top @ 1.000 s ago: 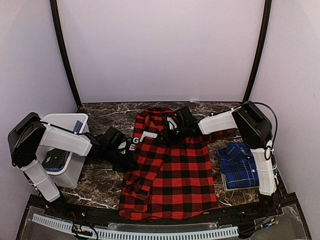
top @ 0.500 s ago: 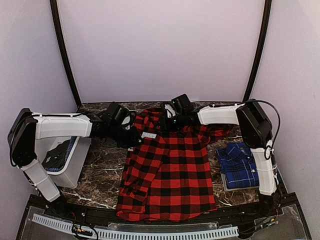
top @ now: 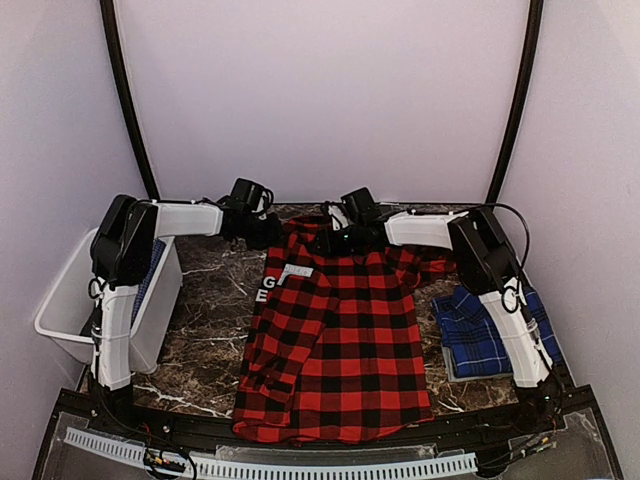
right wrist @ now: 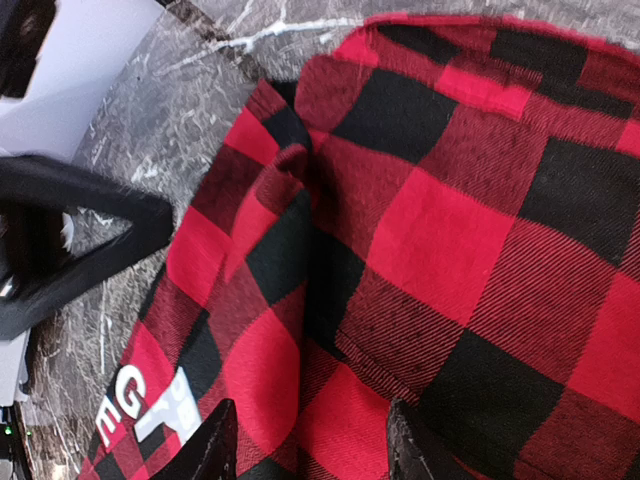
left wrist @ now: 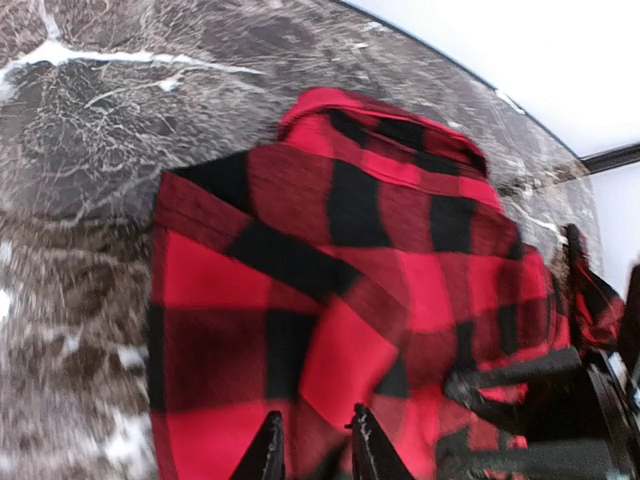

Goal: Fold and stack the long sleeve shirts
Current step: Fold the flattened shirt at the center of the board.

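Note:
The red-and-black checked long sleeve shirt lies spread on the marble table, collar at the far end. My left gripper hovers at its far left shoulder. In the left wrist view the fingertips stand a little apart over the red cloth, gripping nothing that I can see. My right gripper is just below the collar, its jaws half open above flat fabric. The blue plaid shirt lies folded at the right.
A white bin stands at the table's left edge, beside the left arm. Bare marble shows between the bin and the red shirt. The booth's back wall rises just behind the collar.
The left arm swung from beside the bin up to the shirt's far left shoulder. The right gripper shifted farther back toward the collar. The shirt's top end now lies flatter.

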`<state>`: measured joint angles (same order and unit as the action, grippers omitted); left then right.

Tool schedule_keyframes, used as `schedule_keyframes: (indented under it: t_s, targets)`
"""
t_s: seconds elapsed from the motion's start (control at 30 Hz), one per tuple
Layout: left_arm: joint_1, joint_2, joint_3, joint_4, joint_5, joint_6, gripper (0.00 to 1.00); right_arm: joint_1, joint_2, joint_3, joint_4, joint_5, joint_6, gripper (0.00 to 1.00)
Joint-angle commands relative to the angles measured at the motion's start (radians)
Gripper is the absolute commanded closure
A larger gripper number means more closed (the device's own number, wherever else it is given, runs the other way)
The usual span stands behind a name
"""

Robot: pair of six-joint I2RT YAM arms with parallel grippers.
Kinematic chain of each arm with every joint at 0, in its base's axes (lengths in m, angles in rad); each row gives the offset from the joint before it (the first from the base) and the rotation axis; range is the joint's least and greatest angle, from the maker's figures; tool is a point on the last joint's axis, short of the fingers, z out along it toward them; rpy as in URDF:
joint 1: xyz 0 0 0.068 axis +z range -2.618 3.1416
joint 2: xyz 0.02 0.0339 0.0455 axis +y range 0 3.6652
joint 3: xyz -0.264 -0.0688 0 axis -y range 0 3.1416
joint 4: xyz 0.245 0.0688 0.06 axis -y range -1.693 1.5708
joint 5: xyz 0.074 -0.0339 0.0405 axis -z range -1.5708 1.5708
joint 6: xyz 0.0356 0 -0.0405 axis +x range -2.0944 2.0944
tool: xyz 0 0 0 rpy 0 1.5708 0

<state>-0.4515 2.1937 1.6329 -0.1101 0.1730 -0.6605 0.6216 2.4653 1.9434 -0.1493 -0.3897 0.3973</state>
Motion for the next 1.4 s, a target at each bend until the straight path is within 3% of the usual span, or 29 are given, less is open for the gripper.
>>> schedule_keyframes:
  t_s: [0.0,0.13,0.5,1.07,1.37]
  targets:
    - [0.021,0.089,0.122,0.026,0.049,0.037,0.78,0.004,0.037,0.057,0.006,-0.045,0.009,0.53]
    - [0.026,0.179,0.188,0.0,0.047,0.035,0.79,0.004,0.051,0.057,0.014,-0.058,0.026,0.55]
    - [0.041,0.198,0.188,-0.069,-0.056,-0.006,0.81,0.007,0.053,0.042,0.048,-0.105,0.072,0.62]
    - [0.057,0.203,0.189,-0.085,-0.059,0.005,0.81,0.019,0.047,0.02,0.05,-0.131,0.095,0.85]
    - [0.07,0.207,0.19,-0.104,-0.071,0.016,0.81,0.02,-0.013,-0.008,-0.007,0.0,0.085,1.0]
